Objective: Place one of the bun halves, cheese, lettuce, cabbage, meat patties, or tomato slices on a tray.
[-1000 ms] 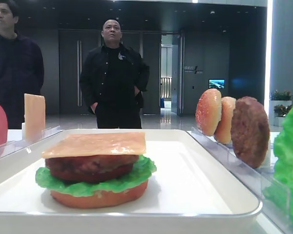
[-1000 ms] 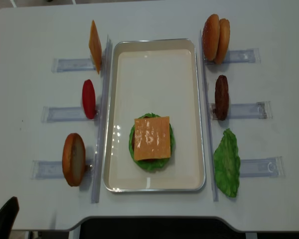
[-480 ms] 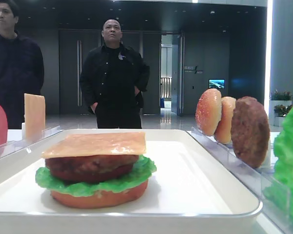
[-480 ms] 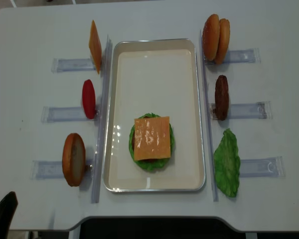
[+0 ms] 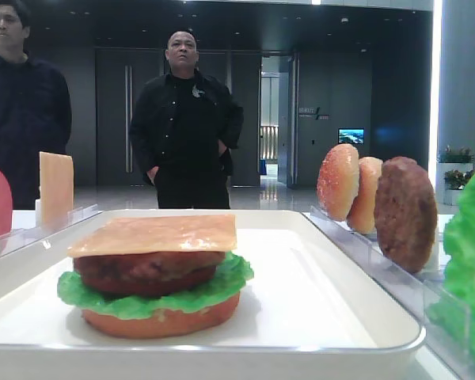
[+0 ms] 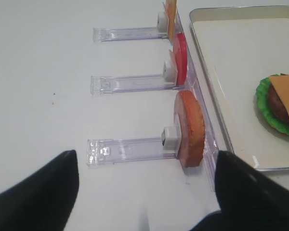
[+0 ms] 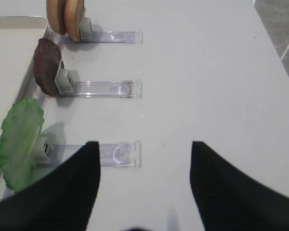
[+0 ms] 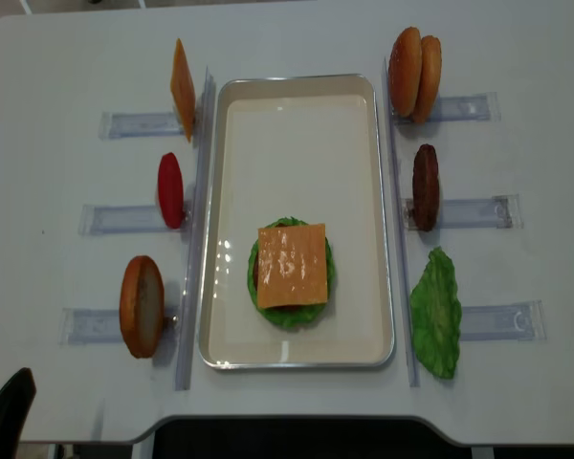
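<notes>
Front low view, stack: the thin square pale orange cheese slice (image 5: 154, 234) tops a dark brown grainy meat patty (image 5: 146, 273), ruffled green lettuce (image 5: 154, 291) and an orange-brown bun half (image 5: 160, 320), all on the large white rimmed tray (image 5: 332, 305).
Front low view, risk: the cheese overhangs the patty, so a next layer set down off-centre would likely tilt or slide.
Front low view, arms: none visible.

Right wrist view, claw: the right gripper (image 7: 143, 178) has its dark fingers part open with nothing between them, above bare table beside a clear plastic holder rail (image 7: 116, 154).
Right wrist view, risk: the upright spare lettuce leaf (image 7: 19, 142) stands close; a low sweep toward it could knock it out of its clip.

Left wrist view, claw: the left gripper (image 6: 147, 192) is released, fingers far apart and empty, hanging back over the table's near edge.
Left wrist view, risk: the upright round orange-brown bun half in its holder (image 6: 190, 127) stands just beside the tray rim, so a skewed approach could push it against the rim or topple it.
Left wrist view, other stock: a flat red tomato slice (image 6: 179, 65) stands behind it.

Overhead view, location: the stack lies in the tray's near half, roughly centred across.
Overhead view, pose: only a dark tip of the left arm (image 8: 8, 421) shows at the bottom corner, well apart from everything; the right arm is out of view here.
</notes>
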{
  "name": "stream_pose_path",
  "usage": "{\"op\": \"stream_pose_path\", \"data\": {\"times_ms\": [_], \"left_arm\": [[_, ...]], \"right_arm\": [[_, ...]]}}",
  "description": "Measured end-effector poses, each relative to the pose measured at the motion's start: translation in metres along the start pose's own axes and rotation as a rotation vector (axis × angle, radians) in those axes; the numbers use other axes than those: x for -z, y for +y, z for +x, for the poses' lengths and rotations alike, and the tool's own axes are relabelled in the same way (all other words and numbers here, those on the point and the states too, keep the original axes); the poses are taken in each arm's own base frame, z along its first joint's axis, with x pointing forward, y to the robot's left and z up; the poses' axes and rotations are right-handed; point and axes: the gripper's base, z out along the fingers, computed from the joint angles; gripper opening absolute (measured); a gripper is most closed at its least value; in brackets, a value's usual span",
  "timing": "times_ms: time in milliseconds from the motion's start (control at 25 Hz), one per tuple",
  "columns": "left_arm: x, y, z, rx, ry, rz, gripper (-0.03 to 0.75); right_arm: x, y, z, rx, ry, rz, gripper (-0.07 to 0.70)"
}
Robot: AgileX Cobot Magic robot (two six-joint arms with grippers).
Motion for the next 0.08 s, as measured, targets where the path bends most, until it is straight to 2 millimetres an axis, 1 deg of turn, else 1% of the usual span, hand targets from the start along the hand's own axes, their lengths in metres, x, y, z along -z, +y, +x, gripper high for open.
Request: {"op": "stream_pose_path", "data": {"times_ms": [80], "left_arm": [[0.0,0.0,0.0,0.0,0.0,0.0,0.69]], "right_arm": [[0.0,0.0,0.0,0.0,0.0,0.0,0.398]]}}
